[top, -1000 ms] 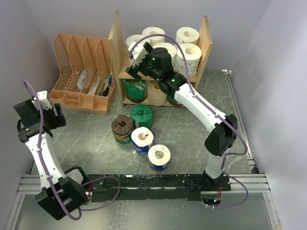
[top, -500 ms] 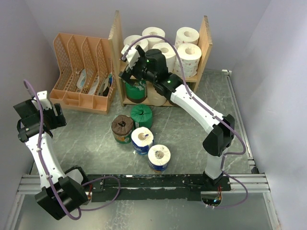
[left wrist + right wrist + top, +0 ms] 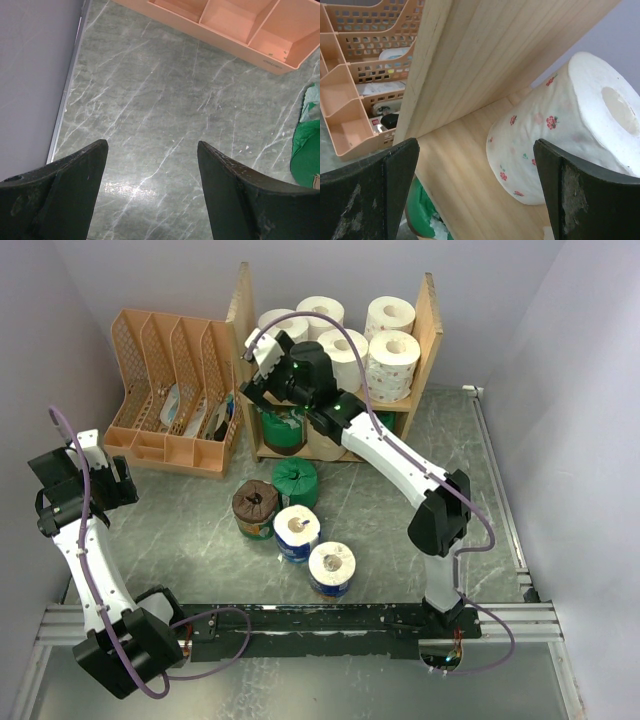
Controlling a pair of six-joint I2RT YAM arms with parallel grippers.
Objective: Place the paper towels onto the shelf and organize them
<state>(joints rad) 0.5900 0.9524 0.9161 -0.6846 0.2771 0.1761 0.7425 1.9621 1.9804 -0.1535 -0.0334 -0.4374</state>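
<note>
The wooden shelf (image 3: 432, 315) stands at the back. Several white paper towel rolls (image 3: 391, 312) sit on its top tier, and a green roll (image 3: 283, 430) and a tan one sit below. A green roll (image 3: 295, 480), a brown roll (image 3: 255, 506) and two blue-wrapped rolls (image 3: 297, 528) stand on the table. My right gripper (image 3: 258, 370) is open and empty at the top tier's left front. In the right wrist view it (image 3: 475, 145) faces a flower-patterned roll (image 3: 560, 125) standing upright beside the left side panel (image 3: 470, 60). My left gripper (image 3: 112, 485) is open and empty (image 3: 152, 145) above the table.
A peach slotted file organizer (image 3: 170, 390) stands just left of the shelf and also shows in the right wrist view (image 3: 350, 95). Grey walls close in on the left, back and right. A metal rail (image 3: 300, 620) runs along the near edge.
My right gripper has moved left along the front of the top tier toward the shelf's left side panel. The left arm has not moved.
</note>
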